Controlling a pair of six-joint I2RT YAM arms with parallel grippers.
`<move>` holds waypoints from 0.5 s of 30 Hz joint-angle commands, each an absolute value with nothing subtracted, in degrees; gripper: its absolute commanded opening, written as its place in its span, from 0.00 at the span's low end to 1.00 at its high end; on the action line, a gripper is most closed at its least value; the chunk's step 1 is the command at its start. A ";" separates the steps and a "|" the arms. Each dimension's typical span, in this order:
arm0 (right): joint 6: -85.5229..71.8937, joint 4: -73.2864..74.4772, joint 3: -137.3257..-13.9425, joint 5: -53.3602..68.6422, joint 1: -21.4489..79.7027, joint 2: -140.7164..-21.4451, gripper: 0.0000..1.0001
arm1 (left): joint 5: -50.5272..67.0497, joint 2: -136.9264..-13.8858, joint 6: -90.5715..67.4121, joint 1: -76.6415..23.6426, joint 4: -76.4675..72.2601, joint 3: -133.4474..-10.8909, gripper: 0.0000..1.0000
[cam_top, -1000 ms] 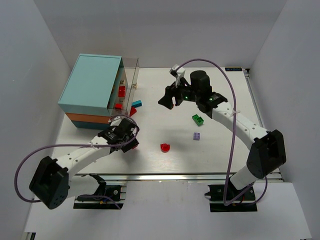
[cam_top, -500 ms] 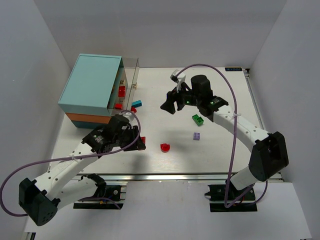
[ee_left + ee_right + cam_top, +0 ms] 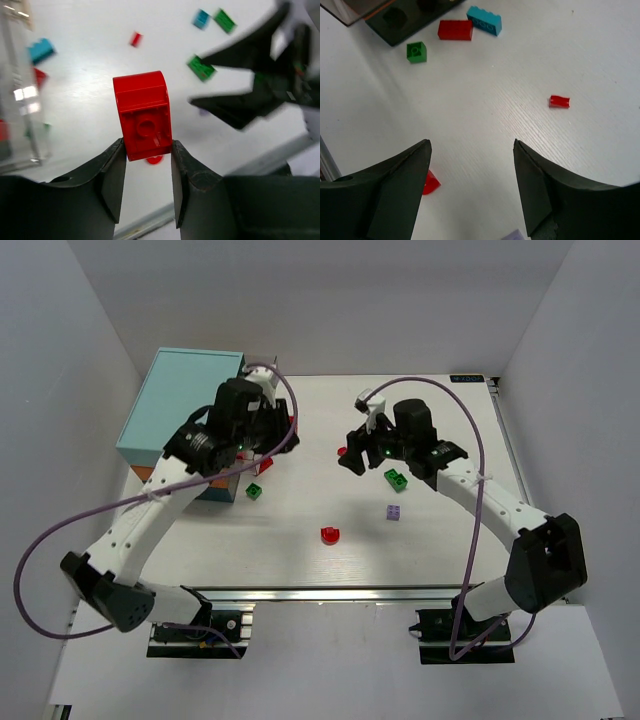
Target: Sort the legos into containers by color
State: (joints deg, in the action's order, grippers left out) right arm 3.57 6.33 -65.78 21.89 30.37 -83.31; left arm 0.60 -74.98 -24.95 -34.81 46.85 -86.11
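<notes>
Pinching a glossy red studded plastic brick [image 3: 144,116] in the left claw [image 3: 146,146] at the centre of the left wrist view, with the dark fingers [image 3: 112,175] pressed on its two sides and its hollow underside facing the lens. Holding that brick in the air above the white counter [image 3: 90,100], with a clear plastic drawer [image 3: 20,100] at the left edge of that frame. Hanging, in the overhead view, at the upper left, close against the front of the boxy cabinet [image 3: 180,405] with the light-teal top and the orange band along its side. Holding the right claw [image 3: 471,150] spread wide with nothing between its fingers, hovering over bare counter near the middle of the overhead frame. Showing, in the right wrist view, loose bricks on the counter: a long cyan-blue brick [image 3: 484,20] and a red rectangular brick [image 3: 455,30] just beside each other at the top, a small green square brick [image 3: 416,52] below and left of them, a tiny red piece [image 3: 559,101] alone at the right, and a red wedge-like piece [image 3: 431,182] half hidden behind the finger at the lower left. Showing, lower in the overhead frame and well apart from the cabinet, a green brick [image 3: 396,478], a pale purple brick [image 3: 395,512] just below it, and a rounded red piece [image 3: 330,534] at lower centre.
</notes>
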 commanded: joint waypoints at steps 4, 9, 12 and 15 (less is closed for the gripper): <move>14.64 11.33 -61.00 28.02 29.27 -79.54 0.81 | -11.42 -83.57 -20.92 -26.99 48.08 -97.36 0.04; 25.47 15.47 -58.01 41.54 29.27 -78.84 0.84 | -13.62 -88.32 -17.67 -22.24 48.51 -104.05 0.05; 31.10 16.87 -56.43 45.77 29.62 -79.54 0.84 | -15.36 -90.88 -14.33 -21.01 49.13 -105.12 0.06; 36.72 18.98 -56.77 48.24 29.79 -81.99 0.85 | -17.13 -90.44 -12.92 -19.95 47.21 -102.05 0.13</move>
